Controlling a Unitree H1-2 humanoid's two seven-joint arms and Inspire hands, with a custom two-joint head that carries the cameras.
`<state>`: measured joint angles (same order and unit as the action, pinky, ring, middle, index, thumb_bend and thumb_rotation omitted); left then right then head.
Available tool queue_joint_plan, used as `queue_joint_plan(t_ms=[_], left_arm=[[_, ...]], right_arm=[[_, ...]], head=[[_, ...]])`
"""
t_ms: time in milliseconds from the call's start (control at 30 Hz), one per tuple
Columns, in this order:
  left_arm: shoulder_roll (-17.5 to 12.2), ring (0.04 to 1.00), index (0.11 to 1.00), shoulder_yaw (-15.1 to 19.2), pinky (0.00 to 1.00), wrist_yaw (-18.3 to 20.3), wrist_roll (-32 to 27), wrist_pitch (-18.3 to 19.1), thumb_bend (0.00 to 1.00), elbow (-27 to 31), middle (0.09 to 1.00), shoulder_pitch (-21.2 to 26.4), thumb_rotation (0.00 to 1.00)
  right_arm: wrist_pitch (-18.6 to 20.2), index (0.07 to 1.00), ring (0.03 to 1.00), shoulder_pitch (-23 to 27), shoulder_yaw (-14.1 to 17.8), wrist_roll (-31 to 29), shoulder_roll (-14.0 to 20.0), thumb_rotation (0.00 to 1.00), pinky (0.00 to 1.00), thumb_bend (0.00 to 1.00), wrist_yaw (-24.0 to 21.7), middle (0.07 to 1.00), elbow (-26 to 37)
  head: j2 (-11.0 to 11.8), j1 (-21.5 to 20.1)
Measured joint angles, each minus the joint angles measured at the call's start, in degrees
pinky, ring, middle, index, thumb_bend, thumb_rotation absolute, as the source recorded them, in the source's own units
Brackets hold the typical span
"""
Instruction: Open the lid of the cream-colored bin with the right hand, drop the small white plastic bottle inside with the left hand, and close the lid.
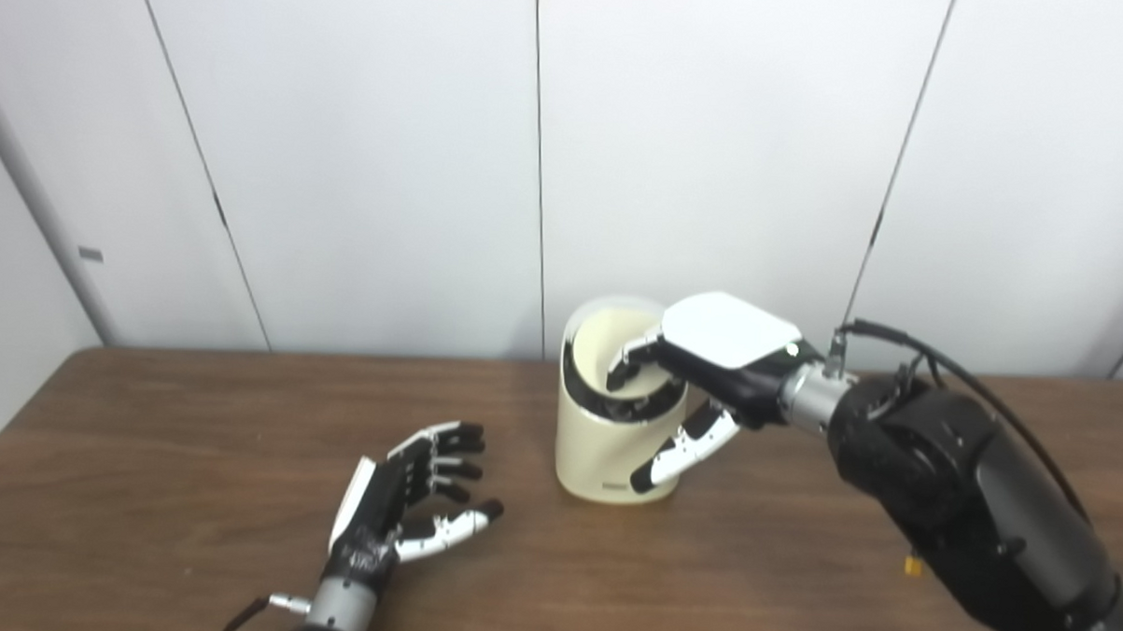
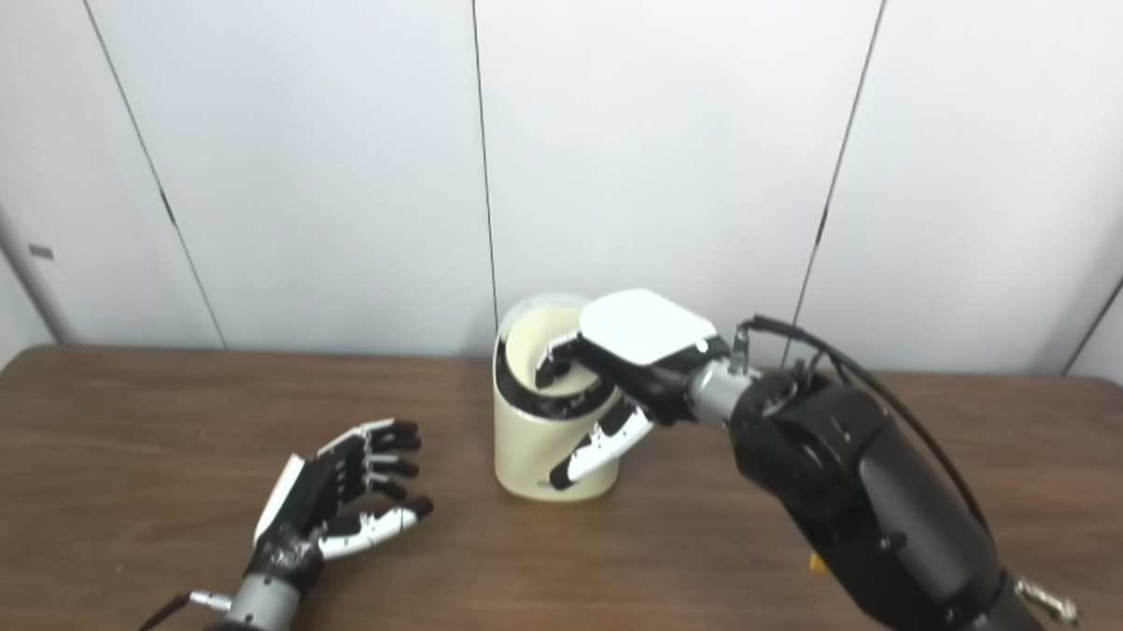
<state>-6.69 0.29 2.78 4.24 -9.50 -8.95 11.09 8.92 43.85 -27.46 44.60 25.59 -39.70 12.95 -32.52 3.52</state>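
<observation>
The fingers (image 1: 631,357) of the right hand (image 1: 709,358) curl down over the right rim of the cream-colored bin (image 1: 614,429) and reach into its mouth, while the thumb (image 1: 683,450) lies stretched against the outside of the bin's right wall; whether they pinch the lid or only rest on it, I cannot tell. The lid (image 1: 590,340) stands tilted up toward the back, its pale underside turned to the camera, so the dark ring around the opening shows below it. The bin stands upright on the brown desk (image 1: 144,488), near the far edge and close to the white panelled wall (image 1: 361,159).

The left hand (image 1: 406,497) lies well apart from the bin, to its left and nearer the camera, low over the desk. Its fingers (image 1: 449,452) are spread and a little bent, the thumb (image 1: 447,528) held out to the side, and they hold nothing.

The small white plastic bottle does not show in either view; the right hand hides much of the bin's inside. The right arm (image 1: 975,517), black with a cable looping over the wrist, comes in from the lower right corner and crosses the desk to the bin.
</observation>
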Motion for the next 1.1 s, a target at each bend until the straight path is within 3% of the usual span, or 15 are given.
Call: queue_joint_plan(t_ms=[333, 667, 867, 1100], left_arm=[[0.4, 0.647, 0.751, -0.1, 0.54, -0.1, 0.3, 1.1, 0.66, 0.7, 0.734, -0.3, 0.00], [0.4, 0.653, 0.757, -0.1, 0.54, 0.0, 0.0, 1.8, 0.66, 1.0, 0.740, -0.3, 0.00], [0.4, 0.651, 0.753, -0.1, 0.55, 0.0, 0.0, 1.8, 0.66, 1.0, 0.735, -0.3, 0.00], [0.4, 0.646, 0.753, -0.1, 0.54, -0.1, 0.1, 1.8, 0.66, 1.0, 0.736, -0.3, 0.00]], right_arm=[[-1.3, 0.705, 0.827, 1.8, -2.5, 2.7, 0.6, 0.58, 0.76, 0.73, -2.6, 0.742, 0.8], [-1.5, 0.700, 0.818, 2.4, -2.8, 3.2, 0.6, 0.58, 0.76, 0.73, -4.1, 0.744, 0.8], [-1.0, 0.701, 0.817, 2.3, -1.5, 2.1, 0.6, 0.57, 0.73, 0.70, -4.5, 0.734, 1.1], [3.0, 0.723, 0.821, 1.2, 1.6, 0.4, 0.2, 0.52, 0.69, 0.70, -7.3, 0.753, 3.2]], head=[[-0.5, 0.4], [-0.4, 0.3], [0.2, 0.3], [0.5, 0.1]])
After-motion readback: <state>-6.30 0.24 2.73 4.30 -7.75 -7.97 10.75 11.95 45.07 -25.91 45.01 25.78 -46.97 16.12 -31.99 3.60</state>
